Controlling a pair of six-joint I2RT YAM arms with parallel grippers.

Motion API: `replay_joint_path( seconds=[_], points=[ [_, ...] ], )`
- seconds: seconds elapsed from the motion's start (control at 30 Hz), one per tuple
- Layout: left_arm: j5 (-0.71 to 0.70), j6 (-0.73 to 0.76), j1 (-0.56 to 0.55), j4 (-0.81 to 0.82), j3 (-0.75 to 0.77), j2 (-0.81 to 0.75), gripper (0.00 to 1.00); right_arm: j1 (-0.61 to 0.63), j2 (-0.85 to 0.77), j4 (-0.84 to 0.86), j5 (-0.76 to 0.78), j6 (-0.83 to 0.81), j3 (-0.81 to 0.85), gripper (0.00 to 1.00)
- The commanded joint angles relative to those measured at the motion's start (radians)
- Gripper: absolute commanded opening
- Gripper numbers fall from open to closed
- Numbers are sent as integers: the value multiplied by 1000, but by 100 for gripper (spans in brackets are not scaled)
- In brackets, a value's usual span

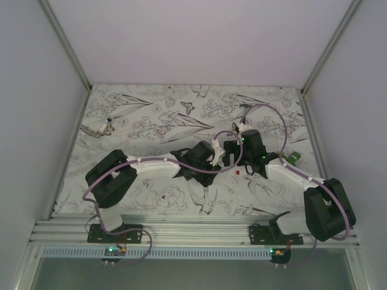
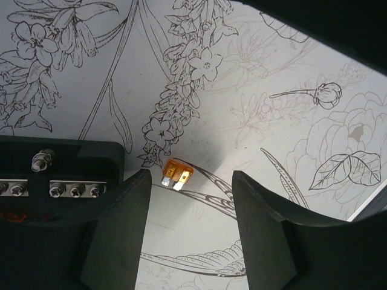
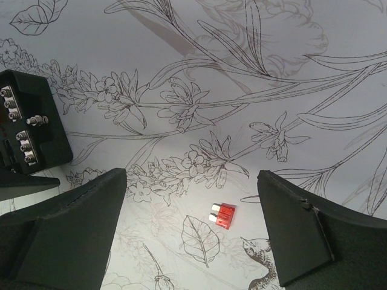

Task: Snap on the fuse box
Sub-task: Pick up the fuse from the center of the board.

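right wrist view: the fuse box [image 3: 31, 124] lies flat on the table [image 3: 314, 109] at the left edge of the view. its face is up and shows rows of metal screws. its long axis runs up and down the picture, leaning a little. the right pincer [image 3: 192, 181] stands wide, holding nothing, well apart from the box. a red fuse [image 3: 222, 214] lies on the table between its fingers.

left wrist view: the box fills the left side, its screw row running across the picture, just beside the left finger. i cannot tell if they touch. the left pincer [image 2: 192, 178] is also wide and holds nothing, with an orange fuse [image 2: 176, 175] on the table between its fingers.

top view: the left arm [image 1: 151, 164] and right arm [image 1: 290, 172] bend inward from the near edge. their wrists meet over the middle of the table, slightly right of centre. the box is lost among the dark pincers there.
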Motion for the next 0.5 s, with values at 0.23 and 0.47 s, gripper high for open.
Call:
replay_joint_path(
  seconds=[0.23,0.47],
  points=[
    [13,38,-7,-77,19,56,57,12,12,55,-69,0,26,97],
    [7,49,-23,-93,33,73,54,12,15,51,-73,0,32,98]
  ],
)
